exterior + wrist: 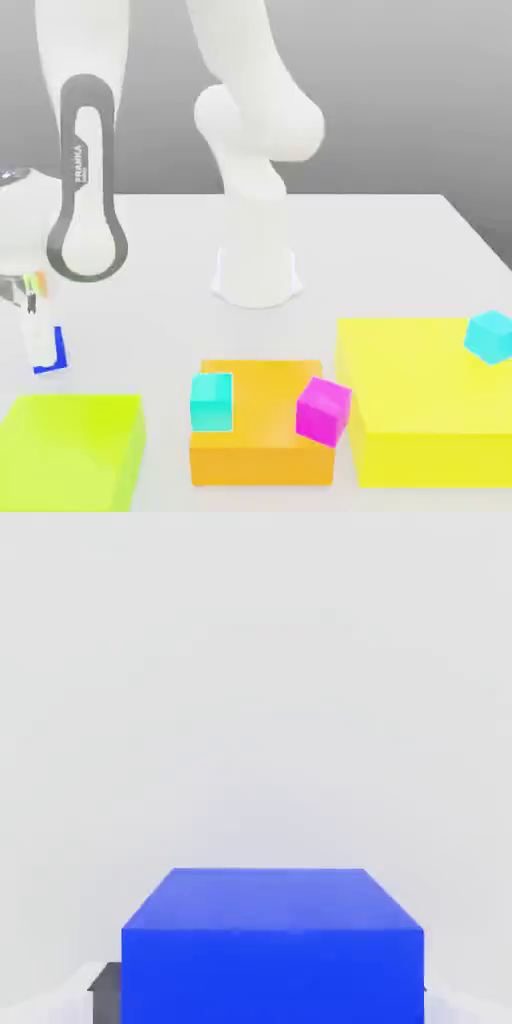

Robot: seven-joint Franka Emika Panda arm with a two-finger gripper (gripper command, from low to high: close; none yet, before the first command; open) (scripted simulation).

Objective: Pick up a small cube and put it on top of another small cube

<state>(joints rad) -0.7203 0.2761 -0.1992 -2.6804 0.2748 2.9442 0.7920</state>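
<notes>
**Gripper clamped on the blue cube at the table's edge**

Pale grey tabletop fills the scene under a plain grey backdrop, with the white base of the Panda arm standing near its middle. At the exterior view's left, the two-finger gripper reaches down to the table with its fingers drawn together on the small solid deep-blue cube, which sits on the surface there; in the hand view the blue cube lies close between the finger pads.

Well apart, toward the exterior view's right, the small bright magenta-pink cube rests tilted against the front right corner of a large flat orange block. A small cyan cube sits on the orange block's left part. A big flat yellow block stands just beside it and bears a second cyan cube near its far right corner. A flat lime-green block lies near the gripper, in front of it.
</notes>
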